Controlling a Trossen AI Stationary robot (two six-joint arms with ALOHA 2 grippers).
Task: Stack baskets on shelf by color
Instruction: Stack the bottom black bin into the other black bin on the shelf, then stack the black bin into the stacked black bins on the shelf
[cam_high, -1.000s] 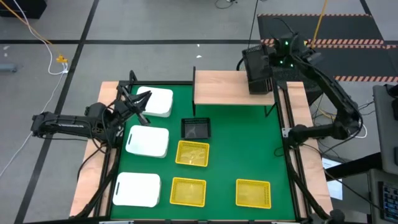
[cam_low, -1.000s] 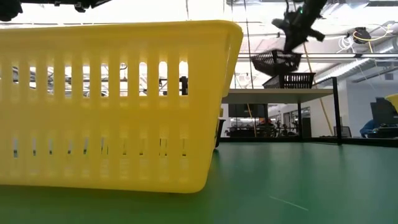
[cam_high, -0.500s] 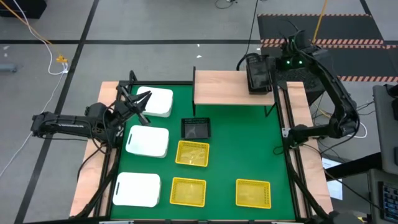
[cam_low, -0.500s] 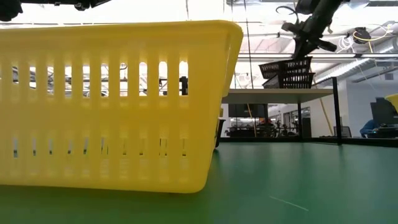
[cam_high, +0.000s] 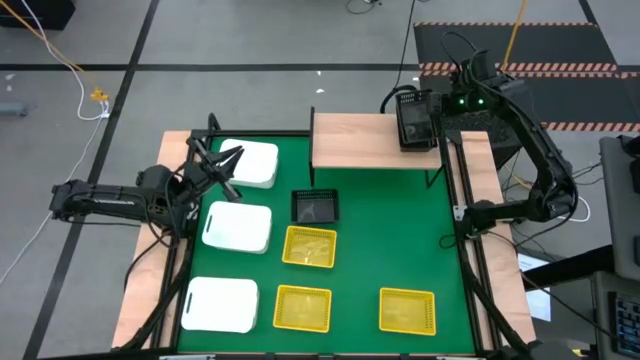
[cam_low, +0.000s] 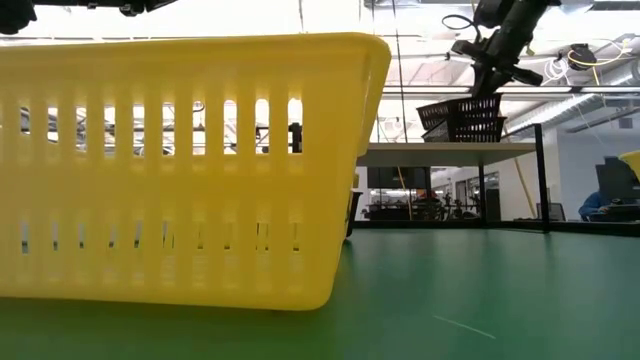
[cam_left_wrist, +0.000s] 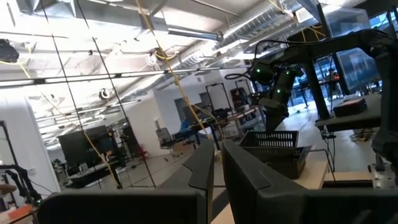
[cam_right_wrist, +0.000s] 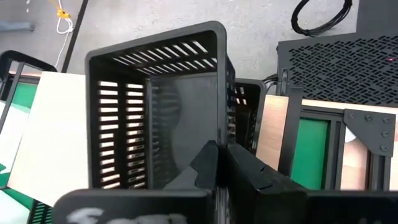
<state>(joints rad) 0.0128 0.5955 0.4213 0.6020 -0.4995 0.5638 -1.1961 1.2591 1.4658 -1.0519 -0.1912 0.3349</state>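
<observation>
My right gripper (cam_high: 436, 104) (cam_right_wrist: 221, 149) is over the right end of the wooden shelf (cam_high: 360, 142), starting to open on a black basket (cam_high: 413, 118) (cam_low: 455, 108). That basket sits slightly tilted inside a second black basket (cam_low: 478, 130) standing on the shelf. A third black basket (cam_high: 315, 206) rests on the green table. Three yellow baskets (cam_high: 310, 247) (cam_high: 303, 308) (cam_high: 407, 310) and three white baskets (cam_high: 248, 163) (cam_high: 237, 227) (cam_high: 220, 303) also stand on the table. My left gripper (cam_high: 226, 162) (cam_left_wrist: 219, 155) waits shut at the table's left, over the far white basket. My right gripper is starting to let go of one end wall (cam_right_wrist: 219, 118) of the upper black basket, one finger (cam_right_wrist: 205, 163) inside and the other finger (cam_right_wrist: 252, 171) outside. The fingers come from above, pointing down. The basket is nested in the lower black basket (cam_right_wrist: 245, 102), slightly tilted.
The shelf's left and middle parts (cam_high: 345, 140) are bare wood. The shelf stands on thin black legs (cam_low: 540, 175) at the table's far edge. One yellow basket (cam_low: 180, 170) fills the left of the low view. Open green table (cam_high: 400, 230) lies between the shelf and the near yellow baskets.
My right gripper has moved down and toward the table's right, carrying the black basket. The basket hung tilted above the shelf's black basket a second ago; now it sits lowered into that basket. The gripper is starting to let go of it.
</observation>
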